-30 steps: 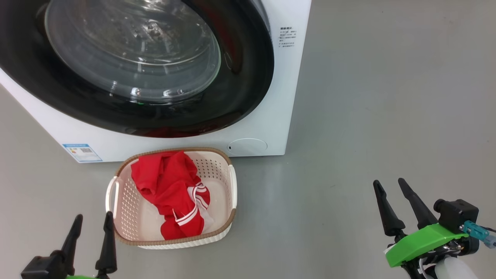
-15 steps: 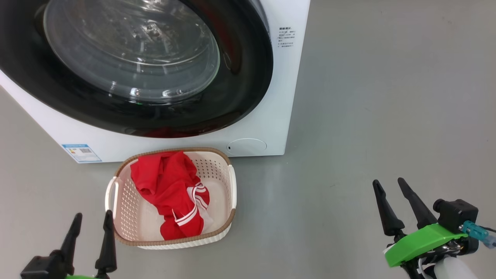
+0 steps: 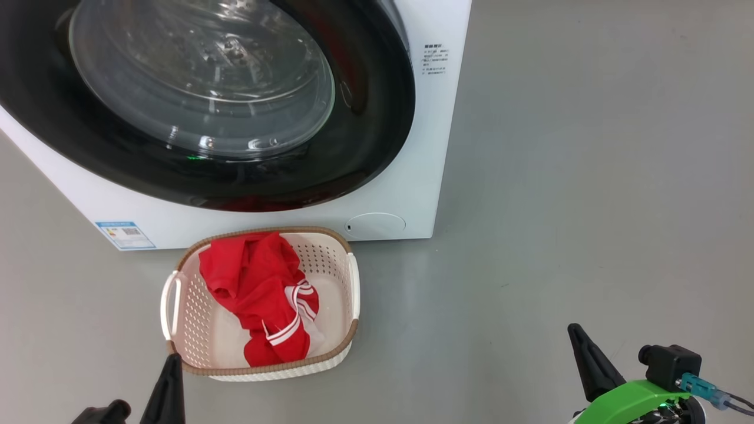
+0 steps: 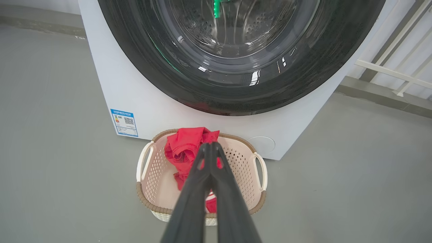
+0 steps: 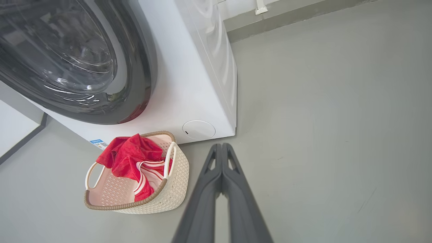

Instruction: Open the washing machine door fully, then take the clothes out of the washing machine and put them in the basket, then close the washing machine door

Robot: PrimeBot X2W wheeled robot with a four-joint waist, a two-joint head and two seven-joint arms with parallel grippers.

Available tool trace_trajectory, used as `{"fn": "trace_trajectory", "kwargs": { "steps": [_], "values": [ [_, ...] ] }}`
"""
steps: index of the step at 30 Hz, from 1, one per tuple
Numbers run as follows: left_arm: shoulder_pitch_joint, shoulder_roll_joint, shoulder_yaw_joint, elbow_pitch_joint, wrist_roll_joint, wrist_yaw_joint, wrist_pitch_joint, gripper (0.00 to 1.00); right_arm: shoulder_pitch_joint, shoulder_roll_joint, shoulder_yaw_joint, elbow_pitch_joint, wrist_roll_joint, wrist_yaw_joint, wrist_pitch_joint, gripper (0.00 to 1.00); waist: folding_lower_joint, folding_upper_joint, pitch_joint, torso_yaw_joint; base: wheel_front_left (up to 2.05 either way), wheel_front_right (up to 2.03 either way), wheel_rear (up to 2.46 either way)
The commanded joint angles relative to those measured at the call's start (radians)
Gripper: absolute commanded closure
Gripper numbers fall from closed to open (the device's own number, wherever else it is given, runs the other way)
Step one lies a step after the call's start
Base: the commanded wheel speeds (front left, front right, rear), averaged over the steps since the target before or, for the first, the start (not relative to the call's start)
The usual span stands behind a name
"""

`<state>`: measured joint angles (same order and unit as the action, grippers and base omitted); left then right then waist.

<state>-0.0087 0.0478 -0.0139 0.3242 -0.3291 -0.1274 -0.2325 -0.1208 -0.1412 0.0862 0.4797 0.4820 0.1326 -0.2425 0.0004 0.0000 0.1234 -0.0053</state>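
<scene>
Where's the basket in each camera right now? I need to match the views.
Head view: basket lower left, below the washing machine door.
Left wrist view: basket bottom centre, behind the shut left fingers.
Right wrist view: basket lower left.
Shared landmark: the round white cap.

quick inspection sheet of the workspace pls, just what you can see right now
surface: grey floor, faint marks
job's things: white washing machine; its door looks shut against the front; red clothes lie in the basket, which stands on the floor just before the machine
clutter: nothing seen
claws: left claw shut, empty, by the basket's near left corner; right claw shut, empty, over the floor
cables: thin cable from a teal plug at the right wrist
surroundings: white railing beside the machine
</scene>
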Motion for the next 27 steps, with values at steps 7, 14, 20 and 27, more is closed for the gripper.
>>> {"fn": "trace_trajectory", "kwargs": {
  "steps": [7, 14, 20, 27],
  "values": [
    [-0.017, 0.014, 0.011, -0.024, -0.089, 0.000, 0.018, 1.00, -0.013, -0.002, -0.015, -0.035, 0.078, 0.000, 0.021, 1.00, -0.0002, 0.0000, -0.007, 0.000, 0.00, 0.00, 0.00],
    [-0.024, 0.015, 0.016, -0.024, -0.164, 0.000, 0.037, 1.00, -0.013, 0.003, -0.025, -0.046, 0.144, 0.000, 0.041, 1.00, -0.0003, 0.0000, -0.013, 0.001, 0.00, 0.00, 0.00],
    [-0.029, 0.016, 0.020, -0.026, -0.229, -0.001, 0.053, 1.00, -0.011, 0.007, -0.034, -0.057, 0.200, 0.000, 0.059, 1.00, -0.0003, 0.0000, -0.020, 0.001, 0.00, 0.00, 0.00],
    [-0.034, 0.016, 0.026, -0.031, -0.305, -0.001, 0.072, 1.00, -0.010, 0.012, -0.045, -0.069, 0.266, 0.000, 0.079, 1.00, -0.0003, 0.0000, -0.027, 0.001, 0.00, 0.00, 0.00]
  ]
}}
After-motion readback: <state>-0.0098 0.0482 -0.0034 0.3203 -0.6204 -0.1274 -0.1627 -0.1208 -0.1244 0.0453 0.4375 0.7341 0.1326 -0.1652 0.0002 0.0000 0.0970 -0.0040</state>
